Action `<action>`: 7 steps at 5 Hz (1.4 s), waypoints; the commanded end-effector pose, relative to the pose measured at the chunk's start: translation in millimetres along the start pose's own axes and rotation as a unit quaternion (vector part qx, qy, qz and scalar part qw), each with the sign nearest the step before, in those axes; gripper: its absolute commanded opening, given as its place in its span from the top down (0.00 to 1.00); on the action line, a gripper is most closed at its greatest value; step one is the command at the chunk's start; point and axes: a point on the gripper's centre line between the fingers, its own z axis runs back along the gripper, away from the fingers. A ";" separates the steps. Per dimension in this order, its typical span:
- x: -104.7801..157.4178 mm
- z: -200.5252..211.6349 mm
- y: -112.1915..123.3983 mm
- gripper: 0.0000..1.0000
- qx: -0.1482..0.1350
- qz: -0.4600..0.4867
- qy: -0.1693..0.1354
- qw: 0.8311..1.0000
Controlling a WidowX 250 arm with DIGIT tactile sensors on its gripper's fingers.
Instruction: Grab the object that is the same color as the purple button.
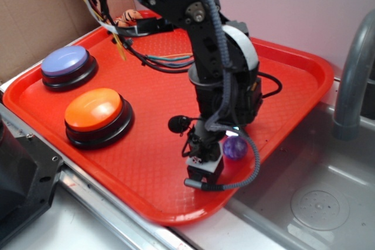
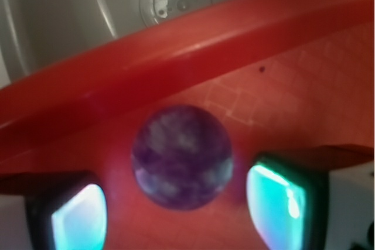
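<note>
Ball: the ball [image 2: 182,157] is a small glossy purple sphere with pale marbled swirls; it sits on the tray floor near the front rim, by the sink-side corner, seen also beside the arm [image 1: 235,147].
Claw: the claw [image 2: 179,212] is lowered over the ball, its jaws spread wide; the two pads [image 2: 276,203] glow teal at either side of the ball, with a gap on each side, so it has hold of nothing.
Tray: the tray [image 1: 158,203] is red plastic, rounded at the corners, with a raised smooth rim and a fine diamond-textured floor.
Purple button: the purple button [image 1: 65,61] is a smooth lavender dome on a black round base, at the tray's far left, well apart from the ball.
Orange button: the orange button [image 1: 94,108] is a like-sized glossy dome on a black base, just beside the purple one.
Tiger: the tiger [image 1: 126,18] is orange and striped, at the tray's back edge, partly hidden by cables.
Sink: the sink [image 1: 319,206] is dull grey metal with a round perforated drain, beside the tray.
Counter: the counter [image 1: 70,226] is pale, with the tray's front corner resting on it.
</note>
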 end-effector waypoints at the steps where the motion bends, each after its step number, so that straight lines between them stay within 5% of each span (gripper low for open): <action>1: 19.1 -1.4 0.1 0.00 0.001 -0.029 -0.012 1.000; 2: 23.3 -2.0 0.4 0.66 0.002 -0.019 0.001 1.000; 3: 18.1 2.2 -1.2 1.00 0.004 -0.010 0.000 1.000; 5: -32.6 59.1 1.6 1.00 0.021 0.152 0.029 0.988; 7: -98.6 109.7 21.7 1.00 -0.016 0.389 0.088 0.917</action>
